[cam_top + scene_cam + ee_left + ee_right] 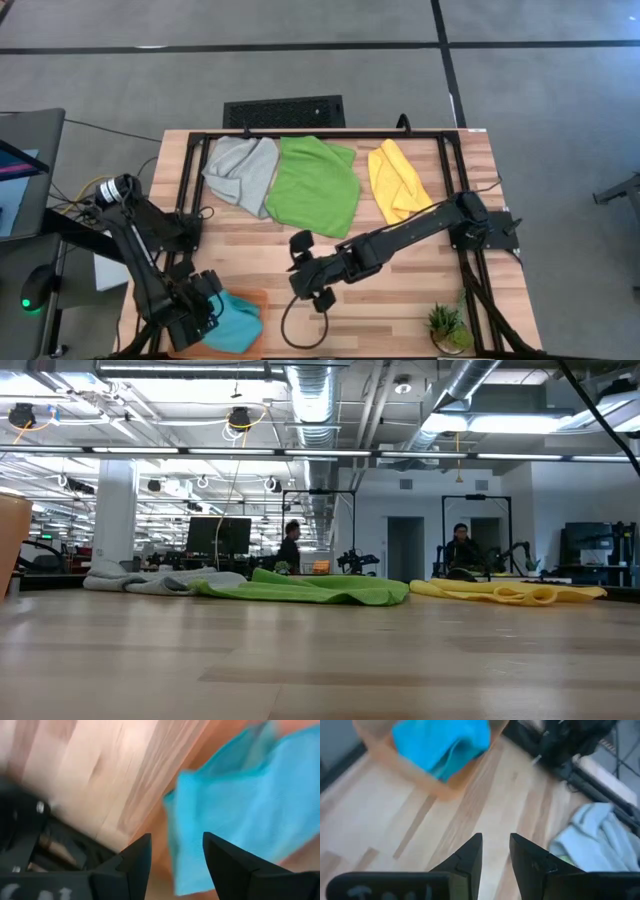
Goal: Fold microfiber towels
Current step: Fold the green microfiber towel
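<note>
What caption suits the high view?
Left gripper open beside the teal towel; grey, green, yellow unfolded.

Wood table (400,290) w/ black frame. Far side, 3 towels in a row: grey towel (240,172) at left, crumpled, overlapped at its edge by green towel (315,187), spread mostly flat in the middle; yellow towel (396,181) apart, to the right, bunched. Teal towel (232,325) lies folded on orange tray (255,297) at near-left corner. Left gripper (203,312) just beside teal towel, fingers not discernible. Right gripper (300,265) over bare wood mid-table, arm reaching in from right. Small potted plant (446,325) near-right corner.
</note>
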Controlling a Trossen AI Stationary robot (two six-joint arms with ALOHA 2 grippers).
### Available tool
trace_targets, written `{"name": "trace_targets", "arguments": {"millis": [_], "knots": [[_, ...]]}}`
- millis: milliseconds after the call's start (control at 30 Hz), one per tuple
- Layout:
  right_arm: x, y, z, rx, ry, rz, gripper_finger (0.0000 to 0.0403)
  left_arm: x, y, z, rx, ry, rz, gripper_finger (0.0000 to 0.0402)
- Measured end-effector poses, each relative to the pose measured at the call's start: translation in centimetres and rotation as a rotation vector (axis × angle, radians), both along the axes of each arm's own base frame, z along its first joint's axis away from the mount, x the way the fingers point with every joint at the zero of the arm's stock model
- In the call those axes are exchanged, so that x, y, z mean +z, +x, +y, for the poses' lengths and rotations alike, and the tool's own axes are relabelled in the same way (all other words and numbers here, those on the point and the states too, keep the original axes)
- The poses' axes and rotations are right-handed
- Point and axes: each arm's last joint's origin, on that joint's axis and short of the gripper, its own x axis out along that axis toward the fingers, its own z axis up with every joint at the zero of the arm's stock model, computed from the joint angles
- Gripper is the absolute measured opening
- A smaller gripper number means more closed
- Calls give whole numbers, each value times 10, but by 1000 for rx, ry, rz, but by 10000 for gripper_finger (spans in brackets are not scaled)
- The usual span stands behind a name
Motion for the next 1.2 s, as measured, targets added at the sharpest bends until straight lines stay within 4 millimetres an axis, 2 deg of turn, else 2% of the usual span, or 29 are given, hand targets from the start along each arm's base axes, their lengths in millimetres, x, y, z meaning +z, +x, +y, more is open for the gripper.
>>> {"name": "trace_targets", "arguments": {"millis": [100, 167, 233, 333, 500, 633, 700, 967, 1200], "knots": [[15, -10, -5, -29, 15, 8, 122, 16, 2, 5, -8, 49, -137, 171], [21, -25, -11, -38, -28, 75, 122, 22, 4, 8, -19, 90, -250, 171], [27, -31, -12, -35, -34, 78, 122, 24, 6, 10, -67, 139, -316, 171], [29, -53, -20, -90, -22, 171, 122, 24, 14, 14, -126, 195, -328, 171], [30, -83, -34, -196, 57, 174, 122, 22, 32, 27, -184, 264, -281, 171], [12, -102, -43, -266, 89, 157, 122, 22, 50, 45, -199, 312, -233, 171], [-3, -109, -48, -294, 77, 158, 122, 22, 58, 55, -200, 332, -207, 171], [-62, -114, -60, -340, 25, 158, 122, 22, 82, 84, -205, 387, -153, 171], [-99, -110, -90, -371, -1, 165, 122, 22, 94, 102, -161, 396, -120, 171]]}}
